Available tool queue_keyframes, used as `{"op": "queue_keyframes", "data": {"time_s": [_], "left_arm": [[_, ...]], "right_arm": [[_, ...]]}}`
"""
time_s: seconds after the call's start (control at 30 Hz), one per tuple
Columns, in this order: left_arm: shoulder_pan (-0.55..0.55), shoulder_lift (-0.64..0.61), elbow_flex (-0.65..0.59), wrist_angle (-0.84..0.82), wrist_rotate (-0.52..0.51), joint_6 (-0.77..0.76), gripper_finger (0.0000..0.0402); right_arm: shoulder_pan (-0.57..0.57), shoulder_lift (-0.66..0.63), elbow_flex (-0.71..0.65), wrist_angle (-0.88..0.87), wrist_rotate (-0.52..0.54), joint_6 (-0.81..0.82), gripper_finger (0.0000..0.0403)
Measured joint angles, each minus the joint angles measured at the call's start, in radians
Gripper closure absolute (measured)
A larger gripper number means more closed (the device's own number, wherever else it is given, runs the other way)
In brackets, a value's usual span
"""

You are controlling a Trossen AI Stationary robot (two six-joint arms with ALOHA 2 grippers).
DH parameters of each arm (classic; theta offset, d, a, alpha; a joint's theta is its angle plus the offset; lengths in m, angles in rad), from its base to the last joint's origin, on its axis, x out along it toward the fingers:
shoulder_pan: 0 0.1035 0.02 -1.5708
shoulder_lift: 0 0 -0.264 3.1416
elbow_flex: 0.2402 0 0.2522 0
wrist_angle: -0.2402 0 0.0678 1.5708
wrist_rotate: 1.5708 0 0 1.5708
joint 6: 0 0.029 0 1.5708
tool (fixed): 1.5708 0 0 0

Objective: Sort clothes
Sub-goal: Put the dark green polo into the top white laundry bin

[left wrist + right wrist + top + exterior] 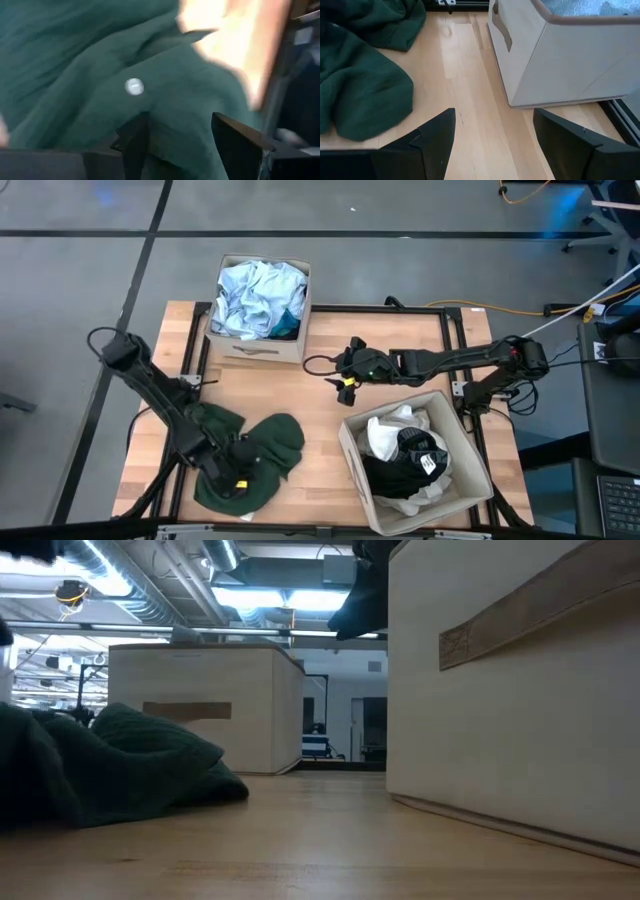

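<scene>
Dark green garment point(248, 460): soft, limp, light; left end effector point(175, 145), jaws half open, straddles a raised fold, the best hold.

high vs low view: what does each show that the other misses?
High only: most of both arms, left claw on the dark green garment, right claw open over bare table, pale blue clothes in the far box, white and black clothes in the near box.
Low only: room ceiling pipes.
Both: green garment, both boxes, table.
</scene>
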Motion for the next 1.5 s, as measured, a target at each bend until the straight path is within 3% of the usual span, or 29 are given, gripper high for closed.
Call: {"op": "queue_keyframes", "data": {"time_s": [0.23,0.47,0.6,0.87,1.0,1.27,1.5], "left_arm": [[0.0,0.124,-0.007,-0.038,0.002,-0.022,0.0198],[0.016,0.231,-0.002,0.029,0.08,0.001,0.0199],[0.015,0.255,-0.001,0.109,0.104,0.029,0.0199],[0.022,0.258,-0.002,0.105,0.111,0.055,0.0201],[0.023,0.256,-0.018,0.1,0.103,0.043,0.0237],[0.024,0.252,-0.036,0.115,0.097,0.102,0.0381],[0.023,0.16,-0.052,0.088,0.059,0.112,0.0384]], "right_arm": [[0.0,0.055,0.001,0.0,0.004,-0.003,0.0134],[0.0,0.096,0.001,0.003,0.003,-0.007,0.0134],[0.0,0.097,0.001,0.005,0.003,-0.007,0.0134],[0.0,0.097,0.001,0.004,0.003,-0.008,0.0134],[-0.001,0.097,0.001,0.004,0.003,-0.01,0.0134],[-0.001,0.097,0.0,0.004,0.003,-0.012,0.0134],[-0.001,0.097,0.0,0.004,0.003,-0.008,0.0134]]}}
